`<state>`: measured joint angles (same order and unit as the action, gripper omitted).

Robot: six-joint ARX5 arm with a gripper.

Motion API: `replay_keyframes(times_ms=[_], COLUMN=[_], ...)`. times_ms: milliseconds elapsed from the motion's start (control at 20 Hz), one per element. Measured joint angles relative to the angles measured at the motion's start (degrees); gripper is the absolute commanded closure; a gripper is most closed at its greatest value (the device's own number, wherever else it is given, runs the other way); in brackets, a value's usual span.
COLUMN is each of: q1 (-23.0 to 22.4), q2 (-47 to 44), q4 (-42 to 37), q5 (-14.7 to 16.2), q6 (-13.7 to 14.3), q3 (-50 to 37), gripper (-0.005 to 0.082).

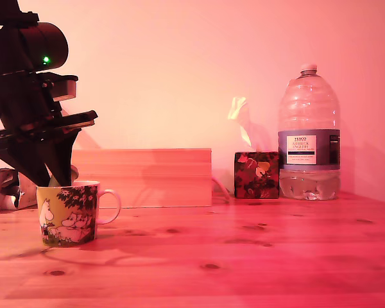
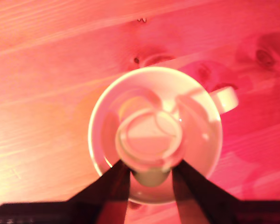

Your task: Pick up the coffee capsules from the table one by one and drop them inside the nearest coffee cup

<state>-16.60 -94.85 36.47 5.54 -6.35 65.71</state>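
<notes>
Directly over the yellow cartoon-print ceramic mug's (image 2: 155, 135) mouth, the tool (image 2: 150, 173) pinches a small olive-gold capsule (image 2: 149, 142), rim up.

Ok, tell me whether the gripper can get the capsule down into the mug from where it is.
Probably yes. The gripper holds the capsule directly over the open mug, and nothing appears to lie between them.

Probably a home: pine table (image 1: 244, 256), water bottle (image 1: 308, 138), tissue box (image 1: 256, 174).

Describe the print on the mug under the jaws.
Yellow mug with white cartoon figures beneath dark foliage; clearest in the exterior view.
</notes>
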Motion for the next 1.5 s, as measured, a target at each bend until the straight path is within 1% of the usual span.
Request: replay_keyframes(times_ms=[50,250,500,550,600,650,750,800,1050,1150,1300,1500], q1=[0.0,-0.11,-0.11,-0.11,-0.11,-0.11,-0.11,-0.11,-0.33,-0.94,-1.77,-1.73], q2=[0.0,0.0,0.11,0.22,0.48,1.01,2.73,3.82,9.25,13.55,23.89,34.12], q4=[-0.02,0.22,-0.35,-0.63,-0.72,-0.98,-1.81,-2.45,-5.33,-9.4,-16.09,-26.12], q5=[0.07,0.5,0.52,0.52,0.52,0.52,0.52,0.52,0.42,0.39,0.46,0.48], q6=[0.0,0.02,0.5,0.5,0.5,0.52,0.52,0.52,1.36,1.46,1.62,1.81], q3=[0.0,0.07,0.07,0.07,0.07,0.07,0.07,0.07,0.04,-1.49,-8.55,-22.69], gripper=[0.0121,0.012,0.0248,0.0289,0.0354,0.0465,0.0756,0.0785,0.0785,0.0785,0.0785,0.0785])
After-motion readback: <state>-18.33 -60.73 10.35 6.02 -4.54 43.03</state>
